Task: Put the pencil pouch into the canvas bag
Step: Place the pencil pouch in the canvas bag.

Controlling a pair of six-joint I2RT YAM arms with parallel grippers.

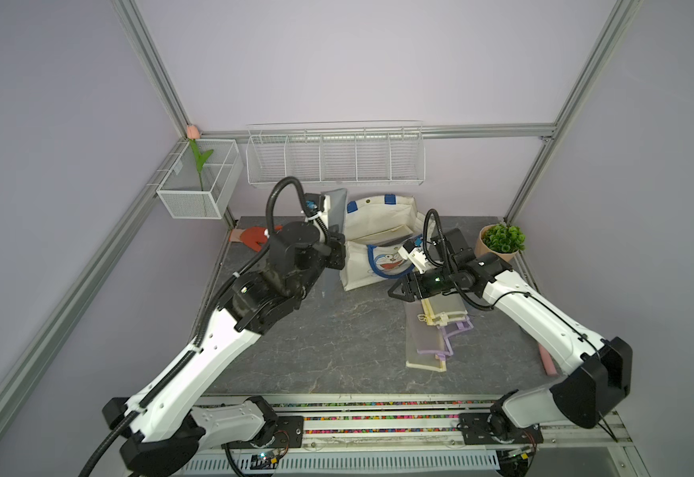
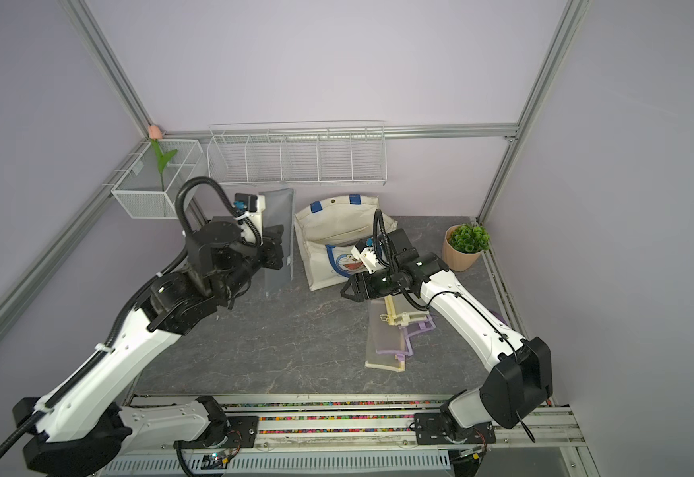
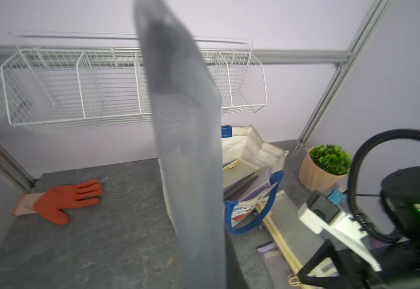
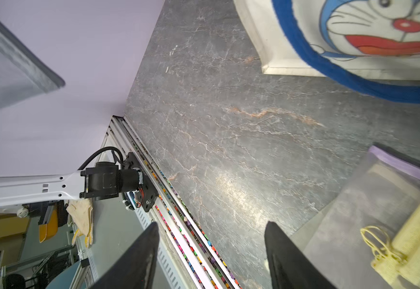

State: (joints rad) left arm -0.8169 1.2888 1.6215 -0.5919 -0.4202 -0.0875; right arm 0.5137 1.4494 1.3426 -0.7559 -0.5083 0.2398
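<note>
1. No words, brands or numbers can be read in any of the views.
2. A blue-and-white cartoon cat face is printed on the front of the canvas bag. No letters are seen with it.
3. A small white tag is seen on the grey pencil pouch in a top view. It is too small to be read.
4. A small white label is fixed to the mesh basket on the side wall. Nothing on it can be made out.
</note>
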